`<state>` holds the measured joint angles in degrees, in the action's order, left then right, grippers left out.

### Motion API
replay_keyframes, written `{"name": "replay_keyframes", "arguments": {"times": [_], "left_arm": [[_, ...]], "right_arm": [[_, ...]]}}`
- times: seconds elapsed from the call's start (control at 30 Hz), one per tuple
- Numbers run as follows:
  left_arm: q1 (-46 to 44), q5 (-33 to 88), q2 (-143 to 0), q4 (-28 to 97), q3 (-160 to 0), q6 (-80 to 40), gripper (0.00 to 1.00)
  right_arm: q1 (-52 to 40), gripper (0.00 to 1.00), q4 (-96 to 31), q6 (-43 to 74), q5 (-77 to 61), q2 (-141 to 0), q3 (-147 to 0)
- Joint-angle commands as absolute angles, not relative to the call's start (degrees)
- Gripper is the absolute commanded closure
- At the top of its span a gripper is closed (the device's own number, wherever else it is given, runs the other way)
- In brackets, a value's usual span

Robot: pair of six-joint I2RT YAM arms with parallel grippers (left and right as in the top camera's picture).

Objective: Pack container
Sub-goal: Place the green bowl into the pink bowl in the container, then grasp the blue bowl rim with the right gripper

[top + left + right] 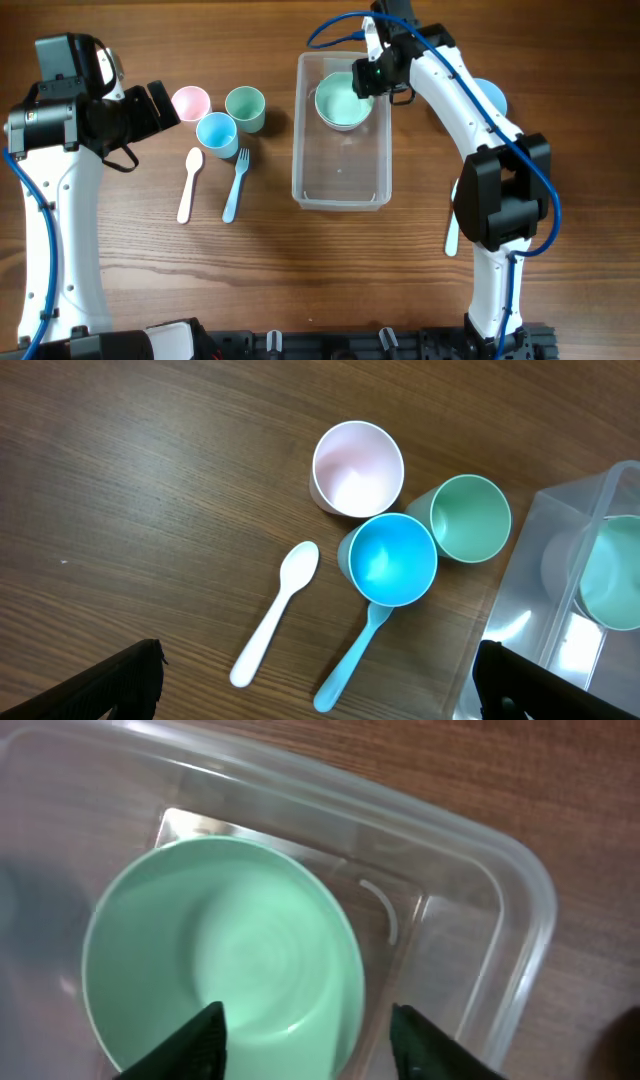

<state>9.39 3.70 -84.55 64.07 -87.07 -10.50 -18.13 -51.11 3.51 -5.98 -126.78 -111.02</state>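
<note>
The clear container stands mid-table, long side running front to back. A mint-green bowl sits in its far end, nested on a white bowl. My right gripper hovers over the bowl's right rim. In the right wrist view its fingers are open, one over the green bowl and one outside its rim, inside the container. My left gripper is wide open and empty, left of the cups.
A pink cup, blue cup and green cup cluster left of the container. A white spoon and blue fork lie in front of them. A blue bowl shows behind the right arm.
</note>
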Motion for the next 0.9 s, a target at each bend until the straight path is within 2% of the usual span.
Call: {"name": "replay_keyframes", "arguments": {"times": [0.0, 0.07, 0.17, 0.3, 0.4, 0.67, 0.87], "left_arm": [[9.6, 3.3, -84.9, 63.9, -88.0, -9.4, 0.00], [9.6, 3.3, -84.9, 63.9, -88.0, -9.4, 0.00], [9.6, 3.3, -84.9, 63.9, -88.0, -9.4, 0.00], [9.6, 3.3, -84.9, 63.9, -88.0, -9.4, 0.00], [9.6, 3.3, -84.9, 63.9, -88.0, -9.4, 0.00], [9.6, 3.3, -84.9, 63.9, -88.0, -9.4, 0.00], [9.6, 3.3, -84.9, 63.9, -88.0, -9.4, 0.00]], "right_arm": [[-18.0, 0.43, -50.4, 1.5, -6.7, -118.1, -113.6], [-16.8, 0.43, -51.9, 2.5, -3.4, -108.2, -113.6], [-11.4, 0.45, -58.0, 6.2, -1.1, -102.3, -113.6], [2.6, 0.44, -67.5, 9.6, -2.4, -103.3, -111.3], [8.4, 0.46, -67.5, 10.7, -3.7, -106.4, -106.8], [10.5, 0.47, -63.7, 12.2, -3.7, -122.6, -104.9], [12.1, 0.48, -64.1, 15.5, 0.3, -127.2, -104.5]]}}
